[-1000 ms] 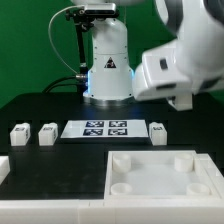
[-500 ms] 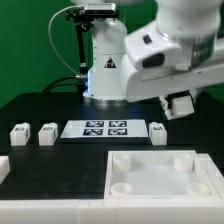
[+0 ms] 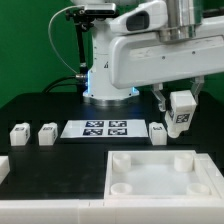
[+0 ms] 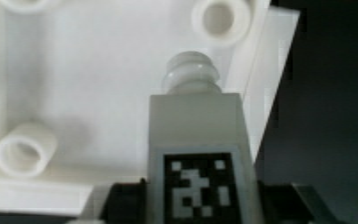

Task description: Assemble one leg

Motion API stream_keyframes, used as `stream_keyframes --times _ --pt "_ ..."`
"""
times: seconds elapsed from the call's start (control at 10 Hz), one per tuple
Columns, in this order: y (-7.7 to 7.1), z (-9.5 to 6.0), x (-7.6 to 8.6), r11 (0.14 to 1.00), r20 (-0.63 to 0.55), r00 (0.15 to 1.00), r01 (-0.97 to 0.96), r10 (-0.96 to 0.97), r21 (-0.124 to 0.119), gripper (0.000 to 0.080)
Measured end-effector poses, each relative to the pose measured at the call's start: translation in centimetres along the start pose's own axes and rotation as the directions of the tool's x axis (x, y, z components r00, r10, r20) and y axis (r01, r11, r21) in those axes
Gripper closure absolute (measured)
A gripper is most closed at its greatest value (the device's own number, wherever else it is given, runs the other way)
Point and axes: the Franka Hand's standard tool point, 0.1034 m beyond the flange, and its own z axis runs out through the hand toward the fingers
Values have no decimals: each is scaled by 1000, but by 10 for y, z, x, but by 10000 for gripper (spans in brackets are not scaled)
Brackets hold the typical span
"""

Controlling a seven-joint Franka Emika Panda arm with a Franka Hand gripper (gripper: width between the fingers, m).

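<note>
1. arm (image 3: 150,50): the white panda arm spans the upper part of the exterior view. it reaches from its base (image 3: 108,75) at the far side of the black table (image 3: 40,105) toward the exterior view's right.

2. white tray (image 3: 150,190): lies flat at the near right of the table. its round corner sockets face up; three sockets (image 4: 220,15) show in the wrist view.

3. marker board (image 3: 97,128): lies flat at the table centre, on the far side of the tray.

4. gripper (image 3: 180,112): hangs above the tray's far right corner, fingers pointing down. the dark fingers (image 3: 161,100) are clamped narrowly on both sides of the leg.

5. leg (image 3: 181,118): held in the gripper, clear of the table, tag facing the exterior camera. in the wrist view the leg (image 4: 197,140) points its rounded tip at the tray's edge, near one socket.

6. spare legs (image 3: 46,133): two stand left of the marker board and one just right of it, all apart from the tray.
</note>
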Motion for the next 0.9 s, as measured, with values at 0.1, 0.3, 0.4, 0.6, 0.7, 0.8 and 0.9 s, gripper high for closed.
stream_keyframes --times 0.1,0.3,0.4,0.6,0.7,0.8,0.9 --pt "4 1 0 1000 -125 992 4 -7 -22 509" --pt "10 -5 34 999 -365 931 -1 -19 -54 509" --pt "13 -5 55 998 -460 887 3 -34 -68 509" --pt "4 19 58 998 -539 842 -14 -19 -57 509" --pt "-5 25 54 999 -509 861 -12 -15 -49 509" --pt "-2 22 56 998 -514 857 -8 -21 -55 509" --pt "-1 24 55 998 -511 859 -9 -20 -54 509"
